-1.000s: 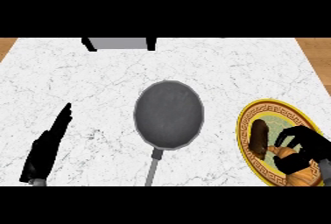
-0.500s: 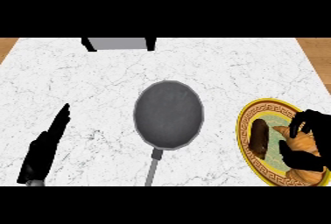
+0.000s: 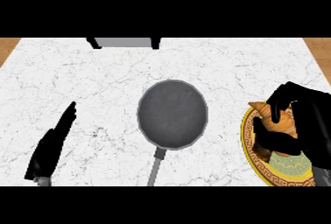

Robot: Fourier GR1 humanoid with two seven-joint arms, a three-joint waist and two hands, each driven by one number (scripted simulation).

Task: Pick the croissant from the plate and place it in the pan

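A grey round pan (image 3: 172, 113) lies in the middle of the white marble counter, its handle (image 3: 155, 168) pointing toward me. At the right edge sits a gold-rimmed plate (image 3: 249, 144) with a green centre. My right hand (image 3: 304, 122) is curled round the orange-brown croissant (image 3: 279, 119), which shows between thumb and fingers above the plate's upper part. Much of the croissant is hidden by the hand. My left hand (image 3: 55, 142) rests open at the lower left, fingers straight and pointing away.
A grey box with black legs (image 3: 125, 42) stands at the counter's far edge. Wooden floor shows beyond the counter's far corners. Bare marble lies between the pan and each hand.
My right hand has closed round the croissant and risen, carrying it up and toward the plate's far rim. The left hand and the pan have stayed still.
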